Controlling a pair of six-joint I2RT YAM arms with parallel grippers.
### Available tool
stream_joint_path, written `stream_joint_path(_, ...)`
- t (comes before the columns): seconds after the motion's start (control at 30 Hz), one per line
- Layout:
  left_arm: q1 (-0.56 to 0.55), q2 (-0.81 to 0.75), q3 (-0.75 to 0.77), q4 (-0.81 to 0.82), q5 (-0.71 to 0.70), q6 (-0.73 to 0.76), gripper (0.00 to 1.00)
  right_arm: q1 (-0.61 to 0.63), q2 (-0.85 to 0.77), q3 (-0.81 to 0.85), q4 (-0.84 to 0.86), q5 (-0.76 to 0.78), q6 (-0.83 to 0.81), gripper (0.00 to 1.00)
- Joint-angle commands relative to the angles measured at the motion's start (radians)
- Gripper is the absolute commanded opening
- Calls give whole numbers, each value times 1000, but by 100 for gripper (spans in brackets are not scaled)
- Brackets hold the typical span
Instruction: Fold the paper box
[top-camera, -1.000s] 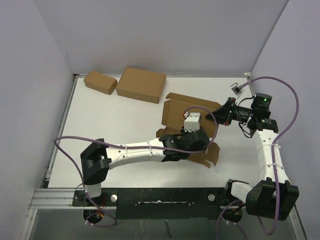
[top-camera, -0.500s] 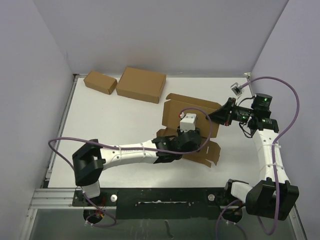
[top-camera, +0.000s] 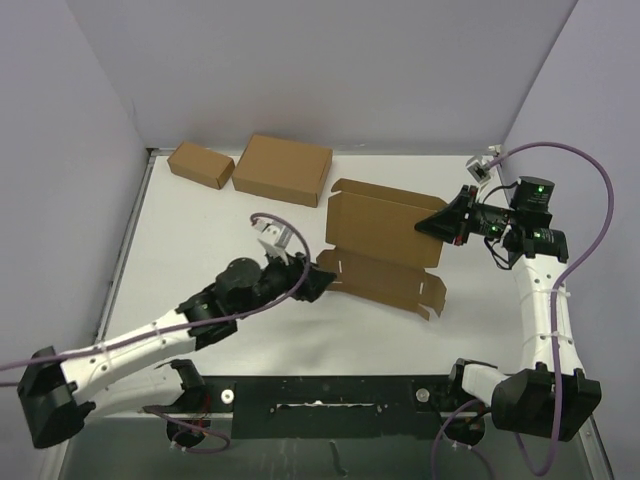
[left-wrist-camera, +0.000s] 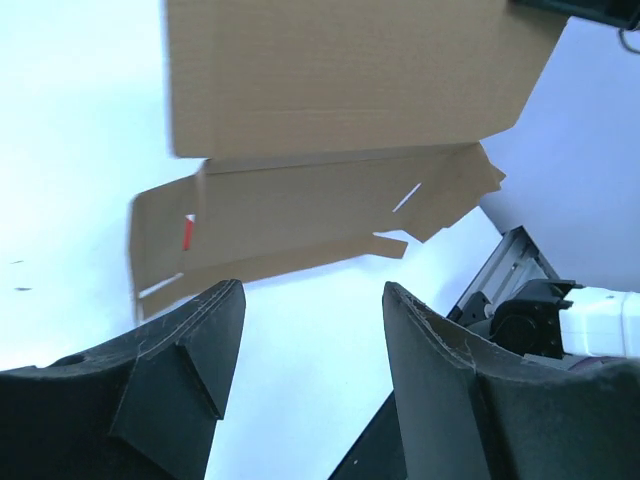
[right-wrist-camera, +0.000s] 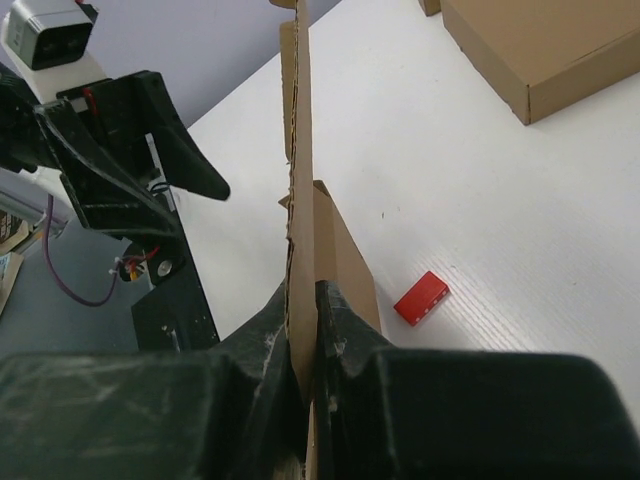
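Brown cardboard, three items on or over white table (top-camera: 190, 240). Far L at rear edge: small closed box (top-camera: 200, 164). Just beside it to the R: larger closed box (top-camera: 282, 169). Fwd of these, the L arm is held up over the table from the near-L corner. The left gripper (top-camera: 318, 282) sits just beside the L end of the paper box (top-camera: 385, 250). Its fingers (left-wrist-camera: 190, 350) are spread apart w/ nothing btwn them. The L wrist cam shows only table and the box ahead in the gap. Paper box pos.: ctr-R of table, part-folded. One long panel w/ notched flaps and tuck tabs hangs in the air, nearer the arm bases. The rear panel is raised from the crease line. At the R end of the raised panel, the right gripper (top-camera: 442, 222) is clamped on the panel edge. The R wrist cam shows its fingers (right-wrist-camera: 345, 330) pressed together on the single cardboard sheet, which stands edge-on. Same cam: small red block (right-wrist-camera: 421, 297) on the table beside the box.
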Motion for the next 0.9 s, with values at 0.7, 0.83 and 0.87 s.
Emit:
stream_joint_path(0.7, 96, -166, -538, 374, 25, -232, 51, -14, -38, -13, 70, -46, 113, 0)
stream_joint_path(0.83, 96, -7, -528, 498, 32, -182, 51, -15, -36, -30, 93, -49, 135, 0)
stream_joint_path(0.87, 96, 26, -522, 518, 31, -172, 51, -16, -35, -33, 99, -49, 140, 0)
